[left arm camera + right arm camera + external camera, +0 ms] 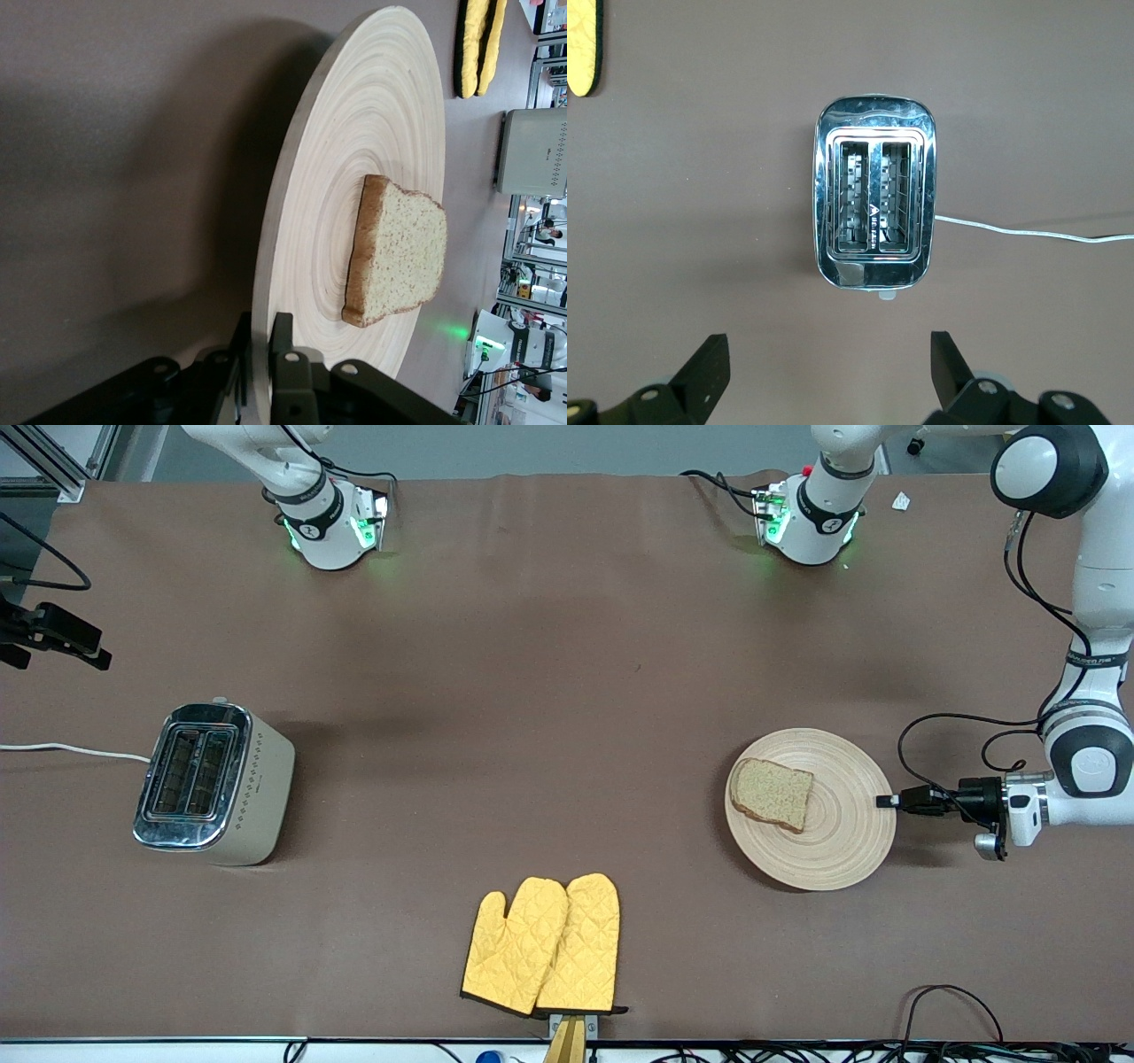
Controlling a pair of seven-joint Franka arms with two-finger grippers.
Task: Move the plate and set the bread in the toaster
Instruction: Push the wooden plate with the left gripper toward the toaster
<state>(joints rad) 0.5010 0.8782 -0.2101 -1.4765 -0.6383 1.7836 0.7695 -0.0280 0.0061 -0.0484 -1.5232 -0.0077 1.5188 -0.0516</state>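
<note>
While the left gripper (pixel 259 354) sits at the left arm's end of the brown table (pixel 567 691), its jaws are closed thin on the rim of the round pale-wood plate (pixel 828 833), which carries the speckled brown bread slice (pixel 772 794). High over the chrome-topped cream toaster (pixel 213 782), the right gripper (pixel 830 363) spreads its jaws wide with nothing between them. Its arm is mostly cut off in the front view.
</note>
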